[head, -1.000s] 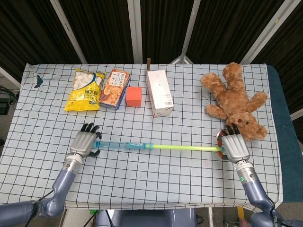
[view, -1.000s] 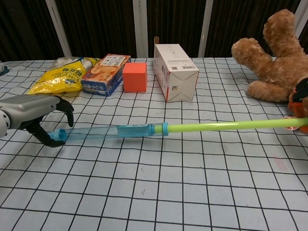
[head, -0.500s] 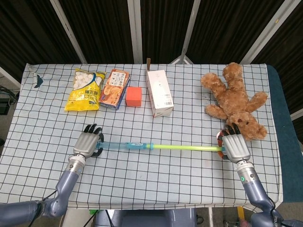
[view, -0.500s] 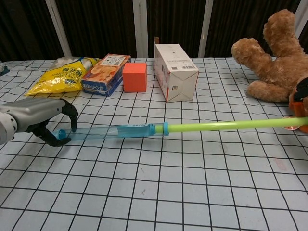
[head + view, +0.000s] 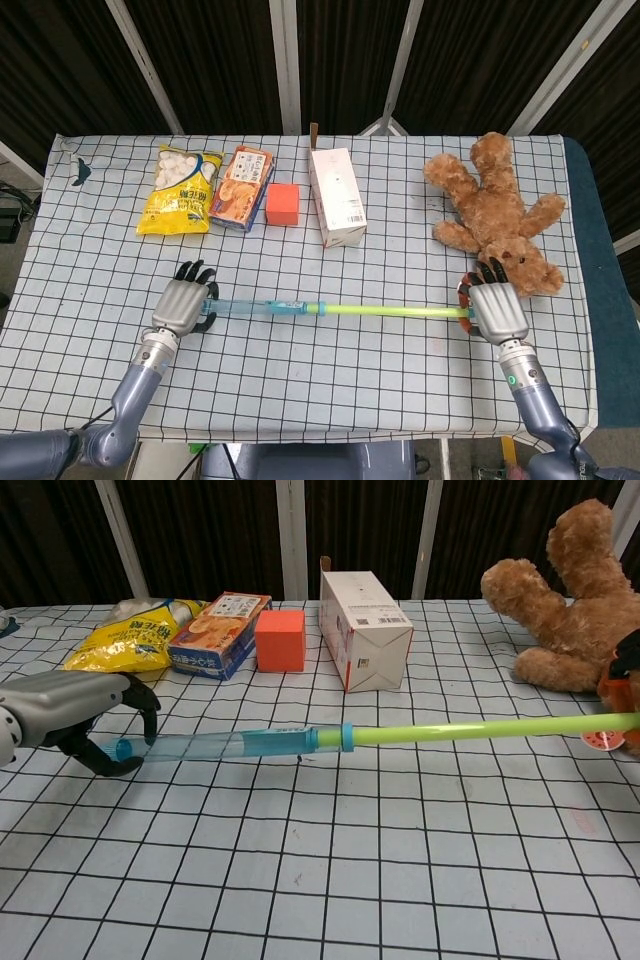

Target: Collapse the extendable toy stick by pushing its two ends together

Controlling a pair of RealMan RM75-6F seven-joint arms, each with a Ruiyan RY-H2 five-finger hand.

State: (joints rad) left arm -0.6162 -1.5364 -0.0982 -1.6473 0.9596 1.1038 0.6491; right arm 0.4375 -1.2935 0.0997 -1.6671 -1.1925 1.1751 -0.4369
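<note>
The toy stick lies stretched out across the front of the table, with a clear blue tube (image 5: 262,307) (image 5: 235,745) on the left and a thin green rod (image 5: 390,311) (image 5: 480,729) on the right. My left hand (image 5: 181,304) (image 5: 62,712) curls around the tube's open left end, with fingers over it and the thumb under. My right hand (image 5: 497,310) grips the stick's blue right end (image 5: 612,690), palm down; the chest view shows only that hand's edge. The stick hangs a little above the cloth.
Along the back stand a yellow snack bag (image 5: 180,190), an orange biscuit box (image 5: 243,188), a red cube (image 5: 283,204) and a white carton (image 5: 336,197). A brown teddy bear (image 5: 497,213) lies just behind my right hand. The checked tablecloth (image 5: 330,380) reaches the front edge.
My left hand has closed its fingers around the tube's left end. The stick has risen slightly off the cloth, its right end higher. The right hand has barely moved.
</note>
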